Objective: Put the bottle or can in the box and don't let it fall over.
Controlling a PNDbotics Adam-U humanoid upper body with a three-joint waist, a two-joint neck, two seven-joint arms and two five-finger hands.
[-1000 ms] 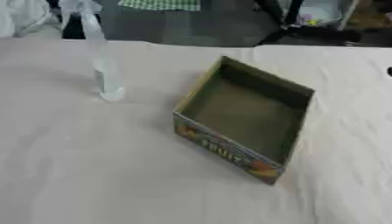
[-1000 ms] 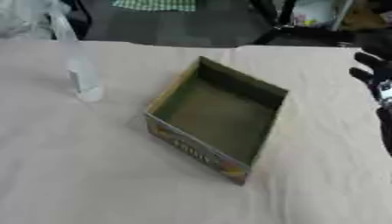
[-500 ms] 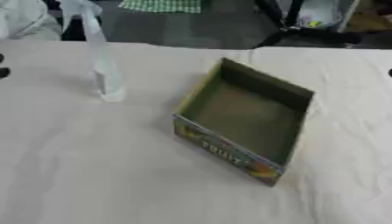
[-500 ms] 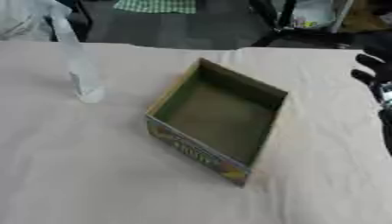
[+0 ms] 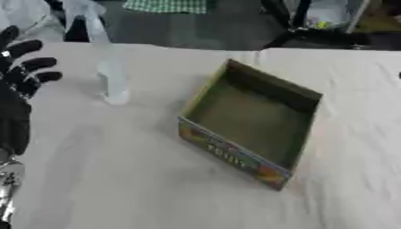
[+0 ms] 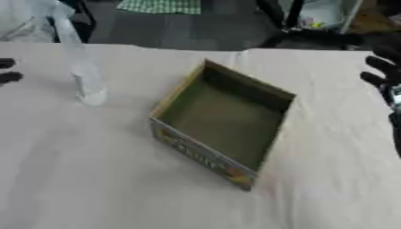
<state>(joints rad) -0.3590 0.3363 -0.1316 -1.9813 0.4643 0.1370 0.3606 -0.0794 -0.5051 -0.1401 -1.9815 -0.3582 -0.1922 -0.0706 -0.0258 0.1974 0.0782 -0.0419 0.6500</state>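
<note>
Light was soft and even over the pale tablecloth (image 5: 117, 179), with no glare. Both views were blurred, the clear bottle (image 5: 109, 67) smeared into a pale streak. The box (image 6: 223, 120) held dim shade inside.

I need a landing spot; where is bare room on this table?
Bare cloth lies in front of the open green cardboard box, and between it and the clear plastic bottle. It is tighter left of the bottle, where the open left hand is near.

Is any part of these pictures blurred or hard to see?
Left eye view: the clear bottle is smeared and faint against the cloth; the left hand is soft-edged. Right eye view: the box label print is unreadable, and the right hand is cut by the edge.
</note>
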